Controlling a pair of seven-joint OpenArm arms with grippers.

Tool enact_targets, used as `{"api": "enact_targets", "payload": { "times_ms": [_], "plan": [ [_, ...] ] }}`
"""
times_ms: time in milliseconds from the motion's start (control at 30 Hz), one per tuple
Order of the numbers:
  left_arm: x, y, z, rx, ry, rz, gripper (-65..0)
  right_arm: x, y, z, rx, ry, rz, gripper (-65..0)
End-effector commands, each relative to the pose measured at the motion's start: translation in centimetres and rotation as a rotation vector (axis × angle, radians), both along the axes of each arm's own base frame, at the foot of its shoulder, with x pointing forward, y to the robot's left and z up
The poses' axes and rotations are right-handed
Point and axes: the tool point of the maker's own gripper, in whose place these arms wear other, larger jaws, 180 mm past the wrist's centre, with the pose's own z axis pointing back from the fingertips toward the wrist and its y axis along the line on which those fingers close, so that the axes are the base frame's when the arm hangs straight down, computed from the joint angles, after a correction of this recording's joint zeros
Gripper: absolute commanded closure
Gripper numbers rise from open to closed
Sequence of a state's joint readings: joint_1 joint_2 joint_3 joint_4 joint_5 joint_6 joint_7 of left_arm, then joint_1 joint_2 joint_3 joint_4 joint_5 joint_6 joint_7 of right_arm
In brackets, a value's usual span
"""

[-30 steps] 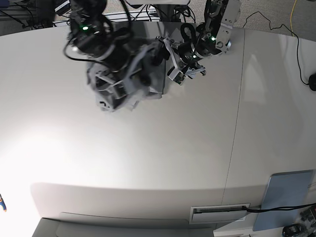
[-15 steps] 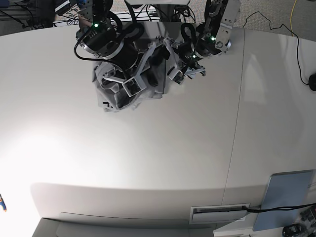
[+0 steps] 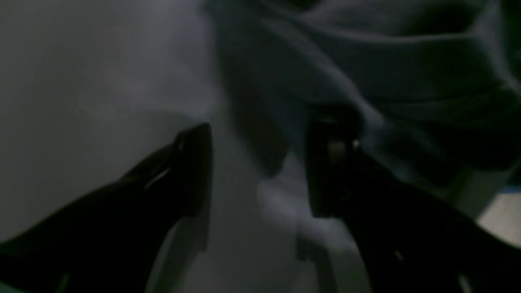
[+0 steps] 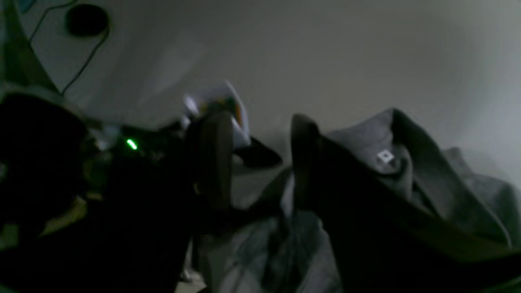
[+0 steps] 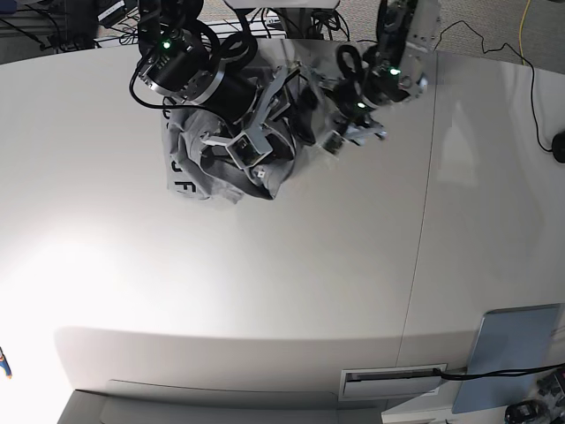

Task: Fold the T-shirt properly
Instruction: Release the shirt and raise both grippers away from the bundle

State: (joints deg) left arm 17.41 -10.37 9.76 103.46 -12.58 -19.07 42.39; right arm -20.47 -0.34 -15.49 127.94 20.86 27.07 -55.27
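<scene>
The T-shirt (image 5: 207, 168) lies bunched in a grey heap at the far end of the white surface (image 5: 265, 291), black letters showing on its near-left edge. The right tool (image 4: 256, 158) hangs over the heap with its jaws parted (nothing pinched between them), cloth just beneath and beside it. The left tool (image 3: 260, 171), jaws wide apart and empty, sits just beside the heap's edge, one finger against the folds.

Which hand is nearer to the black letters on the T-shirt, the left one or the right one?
The right. The right hand hangs over the T-shirt, a little beside the black letters. The left hand is at the shirt's other side.
</scene>
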Motion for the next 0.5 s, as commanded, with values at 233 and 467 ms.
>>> {"api": "enact_targets", "payload": {
  "times_ms": [233, 467],
  "plan": [
    [0.6, 0.2, 4.7, -0.229, 0.037, 0.034, -37.1, 2.9, -6.2, 0.2, -0.087, -0.055, -0.191, -24.0],
    [-2.1, -2.6, 8.0, -0.337, 0.002, -0.071, -36.9, 4.2, -16.9, 0.0, -0.255, -0.073, -0.443, -24.0]
  ]
}}
